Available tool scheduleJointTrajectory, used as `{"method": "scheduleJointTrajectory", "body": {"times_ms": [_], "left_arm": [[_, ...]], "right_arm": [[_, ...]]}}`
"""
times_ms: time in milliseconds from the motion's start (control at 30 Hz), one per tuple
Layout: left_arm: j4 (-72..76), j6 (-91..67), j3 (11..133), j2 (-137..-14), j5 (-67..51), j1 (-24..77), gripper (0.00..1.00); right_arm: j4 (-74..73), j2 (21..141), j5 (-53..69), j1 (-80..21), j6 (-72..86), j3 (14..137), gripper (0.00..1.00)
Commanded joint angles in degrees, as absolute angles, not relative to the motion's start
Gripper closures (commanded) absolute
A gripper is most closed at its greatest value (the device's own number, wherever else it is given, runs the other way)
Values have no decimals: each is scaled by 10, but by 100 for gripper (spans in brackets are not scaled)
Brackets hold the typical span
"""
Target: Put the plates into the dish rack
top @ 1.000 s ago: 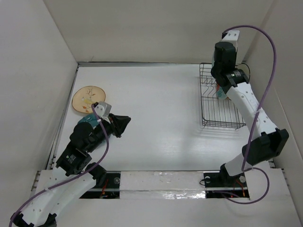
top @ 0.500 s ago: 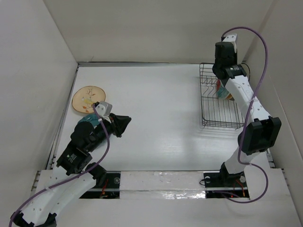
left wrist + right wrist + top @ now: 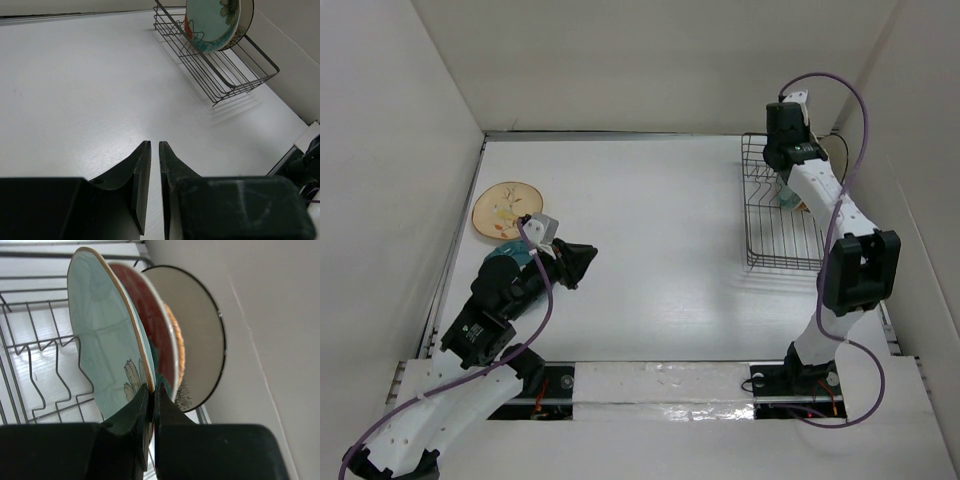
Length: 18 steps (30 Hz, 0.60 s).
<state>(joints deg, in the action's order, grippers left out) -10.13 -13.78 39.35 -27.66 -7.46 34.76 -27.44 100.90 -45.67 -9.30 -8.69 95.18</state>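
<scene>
The black wire dish rack (image 3: 782,240) stands at the far right. My right gripper (image 3: 151,387) is shut on the rim of the pale green plate (image 3: 100,340), which stands upright in the rack (image 3: 40,340). Behind it stand the red plate (image 3: 150,330), a sliver of the orange plate (image 3: 178,347) and the white plate with dark rim (image 3: 200,340). The tan floral plate (image 3: 507,208) lies flat at the far left. The teal blue plate (image 3: 503,253) lies mostly hidden under my left arm. My left gripper (image 3: 582,258) is nearly shut and empty, high over the table.
White walls enclose the table on the left, back and right; the right wall runs close behind the rack. The rack with its plates also shows in the left wrist view (image 3: 225,75). The near half of the rack holds no plates.
My right arm has swung its elbow inward and the wrist has come down, still at the plates in the rack. My left arm has not moved.
</scene>
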Motion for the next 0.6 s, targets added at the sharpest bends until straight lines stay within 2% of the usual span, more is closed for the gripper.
{"method": "scheduleJointTrajectory", "body": {"times_ms": [0, 300, 400, 433, 500, 533, 567], "left_arm": [[-82, -133, 404, -282, -72, 345, 89], [-81, -133, 405, -294, -71, 345, 89], [-81, -134, 405, -296, -70, 345, 86], [-81, -133, 405, -299, -69, 345, 85], [-81, -133, 405, -300, -68, 345, 83], [-83, -133, 405, -301, -67, 345, 82], [-82, -134, 406, -302, -65, 345, 81]], "right_arm": [[-193, 998, -463, -91, -63, 931, 100], [-180, 1008, -403, -86, -1, 870, 100], [-178, 1003, -403, -86, 36, 860, 83], [-178, 999, -408, -86, 47, 856, 69], [-178, 980, -412, -86, 55, 852, 58], [-176, 971, -414, -86, 63, 848, 48], [-174, 962, -411, -86, 65, 846, 44]]}}
